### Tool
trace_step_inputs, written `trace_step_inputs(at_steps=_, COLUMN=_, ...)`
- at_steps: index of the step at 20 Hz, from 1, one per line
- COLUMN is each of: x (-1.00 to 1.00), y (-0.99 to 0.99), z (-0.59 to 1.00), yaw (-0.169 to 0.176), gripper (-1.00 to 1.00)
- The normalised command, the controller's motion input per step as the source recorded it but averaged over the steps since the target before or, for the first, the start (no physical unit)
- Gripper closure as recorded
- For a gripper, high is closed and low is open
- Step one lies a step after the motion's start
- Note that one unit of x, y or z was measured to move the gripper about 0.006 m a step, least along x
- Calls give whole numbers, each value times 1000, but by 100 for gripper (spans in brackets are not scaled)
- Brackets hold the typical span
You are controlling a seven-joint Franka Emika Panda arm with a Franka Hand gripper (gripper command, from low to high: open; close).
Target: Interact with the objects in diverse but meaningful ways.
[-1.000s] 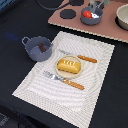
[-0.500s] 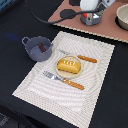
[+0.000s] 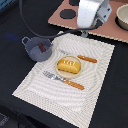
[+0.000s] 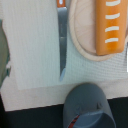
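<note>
A yellow-orange bread loaf [image 3: 69,65] lies on a tan round plate [image 3: 59,71] in the middle of a striped placemat [image 3: 45,95]. An orange-handled fork [image 3: 64,80] lies on the near side of the plate and an orange-handled knife [image 3: 83,58] on the far side. A grey-blue pot [image 3: 38,48] at the mat's corner, on the exterior view's left, holds a brown sausage [image 3: 42,48]. My gripper [image 3: 86,33] hangs above the mat's far edge; its fingers are blurred. The wrist view shows the knife blade [image 4: 62,45], plate [image 4: 82,35], bread [image 4: 111,25] and pot [image 4: 90,107]. The tomato is hidden.
A brown toy stove [image 3: 60,19] with black burners stands at the back, partly behind my arm. A second pot [image 3: 122,17] sits on it at the exterior view's right. A black cable [image 3: 22,20] loops over the dark table at the back left.
My arm has come down from the top edge and further into view over the stove. It now covers the spot where the small red tomato showed. The mat's objects have not moved.
</note>
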Motion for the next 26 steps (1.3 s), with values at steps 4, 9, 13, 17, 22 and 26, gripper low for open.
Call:
trace_step_inputs(at_steps=4, x=-120, y=-476, z=-376, yaw=43, gripper=-100)
trace_step_inputs(at_steps=9, x=-151, y=-437, z=-368, yaw=41, gripper=-100)
trace_step_inputs(at_steps=13, x=-326, y=-270, z=-356, yaw=55, gripper=-100)
trace_step_inputs(at_steps=17, x=-434, y=-279, z=-397, yaw=70, gripper=-100)
trace_step_inputs(at_steps=22, x=-483, y=-269, z=-457, yaw=66, gripper=-100)
trace_step_inputs(at_steps=26, x=-481, y=-295, z=-412, yaw=65, gripper=-100)
